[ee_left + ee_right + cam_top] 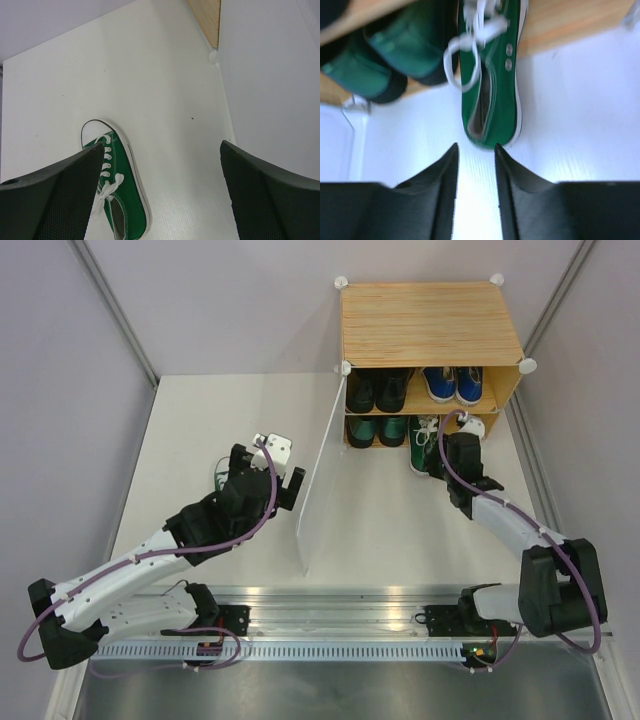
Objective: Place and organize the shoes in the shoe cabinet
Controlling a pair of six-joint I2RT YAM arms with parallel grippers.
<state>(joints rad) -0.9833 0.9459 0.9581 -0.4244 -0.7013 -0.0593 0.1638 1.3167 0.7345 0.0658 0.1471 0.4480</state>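
Note:
The shoe cabinet [430,320] stands at the back right with its white door panel [318,480] swung open. Black dress shoes [375,390] and blue sneakers [452,383] fill the upper shelf. Dark green leather shoes [375,430] [395,55] sit on the lower shelf. One green white-toed sneaker [492,100] [424,445] lies toe-in at the lower shelf, heel out on the table. My right gripper [476,146] [440,462] is mostly closed just behind that heel, holding nothing. The other green sneaker [120,190] [219,477] lies on the table under my wide-open left gripper [162,145] [265,472].
The open door panel stands on edge between the two arms. Grey walls close in the white table [200,420] on the left, back and right. A metal rail [330,625] with the arm bases runs along the near edge.

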